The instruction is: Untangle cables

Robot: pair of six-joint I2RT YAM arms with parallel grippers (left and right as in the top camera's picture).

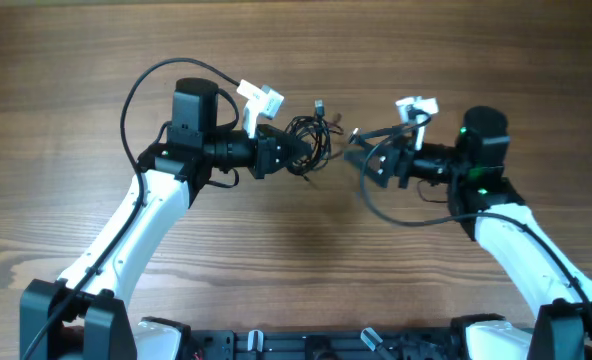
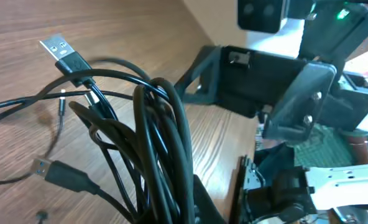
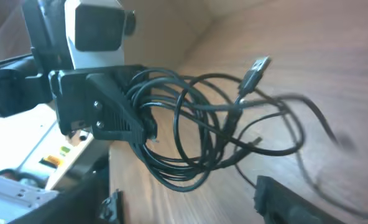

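The cables [image 1: 314,133] are a tangle of thin black cords with USB plugs, lifted a little above the table between the two arms. My left gripper [image 1: 298,152] is shut on the bundle; in the left wrist view the bundle [image 2: 162,137] runs down into the jaws [image 2: 178,208]. One USB plug [image 2: 63,51] sticks out at the far side. My right gripper [image 1: 360,155] is open and holds nothing, just right of the tangle. In the right wrist view its fingers [image 3: 196,205] are spread wide below the hanging loops [image 3: 184,140].
The wooden table [image 1: 296,250] fills the view. A thicker black arm cable [image 1: 396,215] loops beside the right wrist, and another [image 1: 141,85] arcs over the left arm. White camera mounts [image 1: 261,98] sit on both wrists.
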